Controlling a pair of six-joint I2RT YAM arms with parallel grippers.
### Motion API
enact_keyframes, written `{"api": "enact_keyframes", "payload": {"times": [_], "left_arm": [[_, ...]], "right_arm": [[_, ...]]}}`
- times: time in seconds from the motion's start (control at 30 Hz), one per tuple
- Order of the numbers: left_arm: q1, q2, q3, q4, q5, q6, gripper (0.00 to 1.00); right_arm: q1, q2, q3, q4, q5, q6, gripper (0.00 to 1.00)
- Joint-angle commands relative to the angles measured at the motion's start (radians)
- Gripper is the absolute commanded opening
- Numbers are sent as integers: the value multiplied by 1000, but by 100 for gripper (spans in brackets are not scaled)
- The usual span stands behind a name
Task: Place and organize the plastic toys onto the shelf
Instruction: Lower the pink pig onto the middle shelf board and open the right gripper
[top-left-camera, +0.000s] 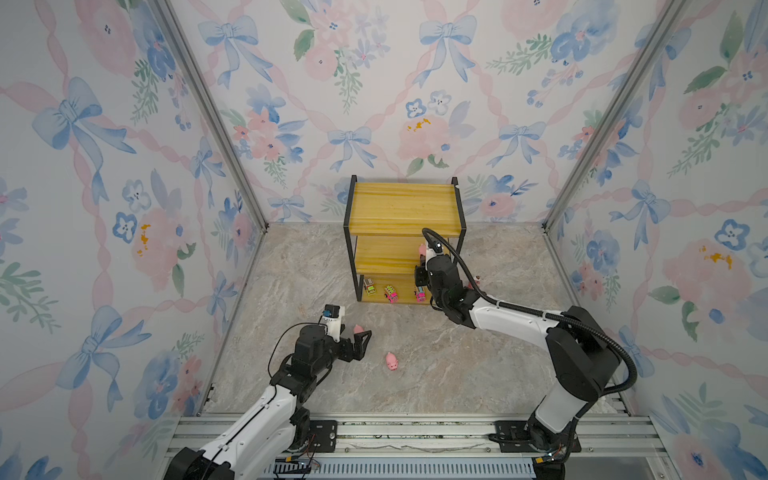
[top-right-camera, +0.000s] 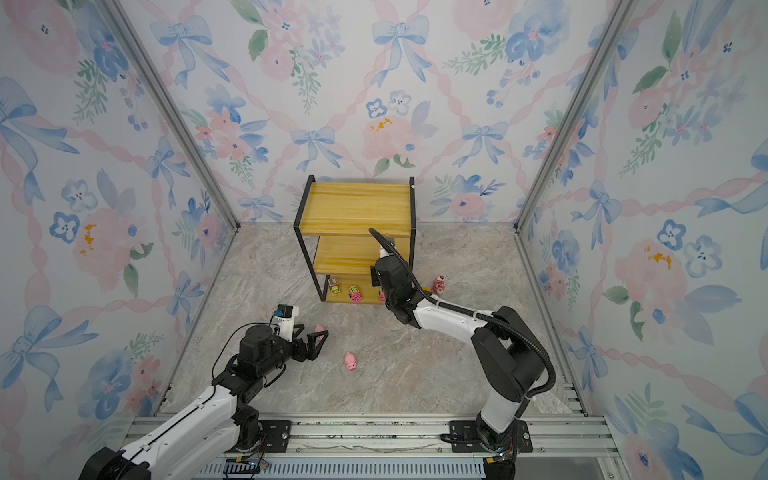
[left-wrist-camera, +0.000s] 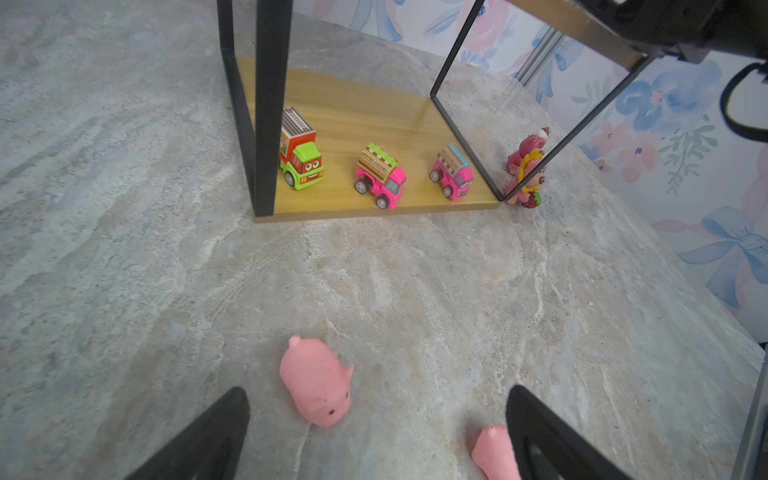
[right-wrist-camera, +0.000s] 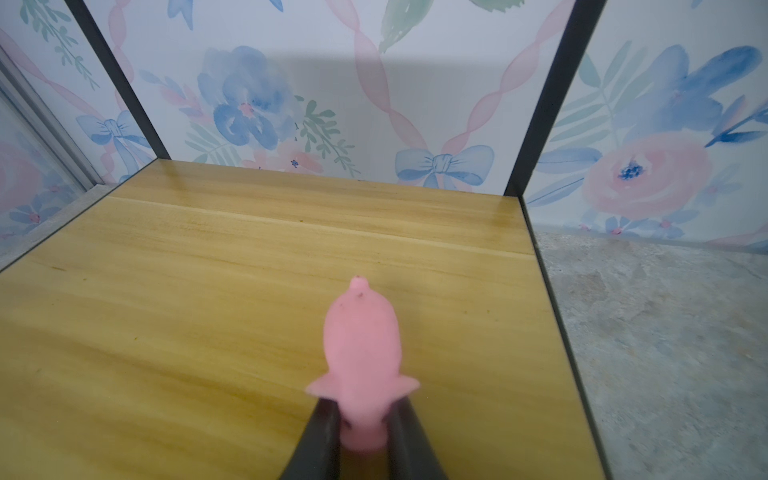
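Pigs are met first on the near counter (top-left-camera: 478, 374): one pink pig (top-left-camera: 391, 361) lies free, and a second pig (top-left-camera: 358, 329) is seen just beside the left claw (top-left-camera: 363, 345), whose jaws are spread wide with nothing gripped.

Farther back stands the shelf (top-left-camera: 405, 208). Three toy vehicles (left-wrist-camera: 380, 174) are lined up along the front of its bottom board (left-wrist-camera: 370, 112), and two pink bears (top-right-camera: 438, 284) are seen on the counter just right of its frame. Above that row, the right claw (right-wrist-camera: 363, 409) is clamped on a third pig (right-wrist-camera: 361, 332), pinched at the head end with the tail pointing far, over the right part of the middle board (right-wrist-camera: 208, 311). Whether its belly touches the wood cannot be told.

The step in hand is judged to be the setting-down of this pig. It is best lowered until contact is certain before the jaws are eased apart, since so soft a toy may be expected to spring or roll when let go. A spot near the right end should be chosen, so that room is left for two more in a row. The black post (right-wrist-camera: 544, 104) at the far right should be cleared by a straight pull back.
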Motion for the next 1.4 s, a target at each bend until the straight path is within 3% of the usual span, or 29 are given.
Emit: {"api": "enact_keyframes", "payload": {"times": [0.0,0.6,0.83,1.37], "left_arm": [[-5,6,9,17,-5,21,97],[-5,6,7,18,-1,24,97],[-5,6,7,20,5,25,97],[-5,6,7,20,4,25,97]], "right_arm": [[-16,20,38,21,-13,12,21],[-26,68,72,27,-27,22,23],[-26,54,56,28,-25,26,39],[47,-62,-17,-39,46,1,62]]}}
